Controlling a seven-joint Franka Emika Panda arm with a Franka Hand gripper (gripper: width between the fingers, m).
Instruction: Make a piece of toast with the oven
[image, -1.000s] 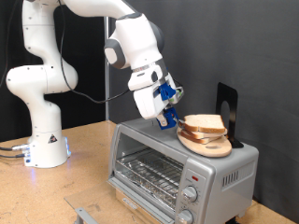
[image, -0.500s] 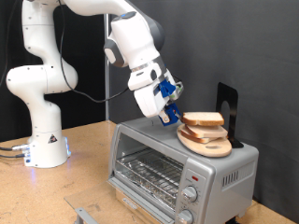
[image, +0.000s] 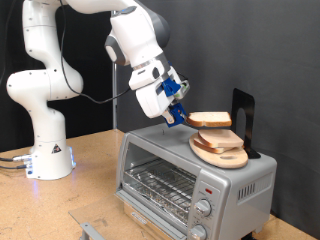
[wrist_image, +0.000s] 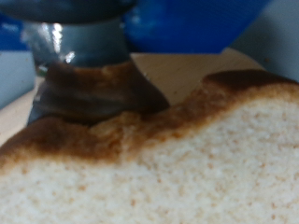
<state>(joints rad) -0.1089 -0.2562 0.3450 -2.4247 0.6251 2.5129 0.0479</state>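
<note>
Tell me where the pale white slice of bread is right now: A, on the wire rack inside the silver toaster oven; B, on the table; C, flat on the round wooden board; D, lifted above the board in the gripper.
D: the gripper holds the bread slice by its edge, clear above the other slices on the wooden board atop the toaster oven.

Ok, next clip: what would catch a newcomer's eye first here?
Probably the pale white bread slice with a brown crust, gripped by the end effector and lifted clear of the other slices stacked on the round wooden board on top of the boxy silver toaster oven. The oven sits at the exterior view's bottom right. In the wrist view the slice fills most of the picture.
</note>
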